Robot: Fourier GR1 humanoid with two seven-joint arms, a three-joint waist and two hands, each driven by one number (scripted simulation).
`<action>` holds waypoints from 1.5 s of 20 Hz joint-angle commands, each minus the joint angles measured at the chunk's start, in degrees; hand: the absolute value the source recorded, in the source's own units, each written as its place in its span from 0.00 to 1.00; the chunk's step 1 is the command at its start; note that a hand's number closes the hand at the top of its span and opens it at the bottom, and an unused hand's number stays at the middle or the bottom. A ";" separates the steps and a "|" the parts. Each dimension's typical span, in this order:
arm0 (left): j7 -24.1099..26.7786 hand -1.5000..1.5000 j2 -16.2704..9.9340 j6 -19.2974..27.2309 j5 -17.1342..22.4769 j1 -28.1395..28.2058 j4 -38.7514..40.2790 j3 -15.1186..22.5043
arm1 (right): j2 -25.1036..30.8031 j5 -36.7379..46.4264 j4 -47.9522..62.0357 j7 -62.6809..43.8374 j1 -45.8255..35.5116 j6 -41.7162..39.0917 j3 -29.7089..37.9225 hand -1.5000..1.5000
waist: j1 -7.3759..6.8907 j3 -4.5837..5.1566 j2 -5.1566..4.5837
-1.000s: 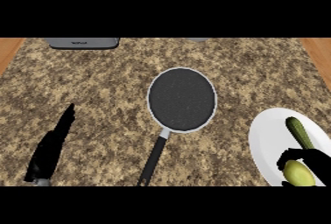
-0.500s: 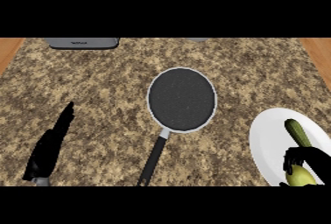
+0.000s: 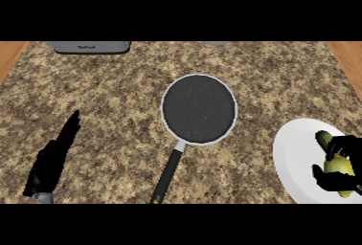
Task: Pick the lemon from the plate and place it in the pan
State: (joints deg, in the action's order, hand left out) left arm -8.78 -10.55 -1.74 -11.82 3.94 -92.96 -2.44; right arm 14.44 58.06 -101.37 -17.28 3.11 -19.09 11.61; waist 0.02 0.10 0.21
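One lemon (image 3: 339, 165) over the plate (image 3: 297, 153), right robot hand (image 3: 338, 181) curled around it.

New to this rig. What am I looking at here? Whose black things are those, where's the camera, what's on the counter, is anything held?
The camera sits at a humanoid robot's head and looks steeply down at a speckled stone counter. The black shapes are the robot's own hands. The left hand rests open at the lower left, fingers straight. The right hand, at the lower right edge, is curled round a yellow lemon over a white plate. A green item also lies on the plate; it looks like a cucumber. In the middle lies a dark pan, handle pointing toward the robot, nothing in it. A grey appliance shows at the far edge.
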 commanded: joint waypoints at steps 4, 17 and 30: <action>1.20 0.50 0.33 -0.19 0.00 1.95 -1.90 0.44 | -0.84 6.15 -14.22 -2.28 -6.81 5.99 -5.33 1.00 | -0.34 -0.04 0.11; -0.03 0.50 1.69 0.72 -2.25 -3.93 3.85 0.75 | -12.53 5.21 10.78 -9.21 -37.61 8.68 -10.06 1.00 | -0.85 -0.10 -0.46; 1.97 0.50 3.47 0.84 -2.85 -2.79 2.88 2.36 | -14.43 -2.78 56.48 -5.74 -52.34 30.82 -13.83 1.00 | -2.89 -0.12 -1.12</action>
State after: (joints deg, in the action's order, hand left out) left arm -7.35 -8.93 -2.34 -13.31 1.49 -90.70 -1.58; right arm 0.18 56.33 -57.14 -25.90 -46.90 5.92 -0.72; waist -2.33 0.00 -0.63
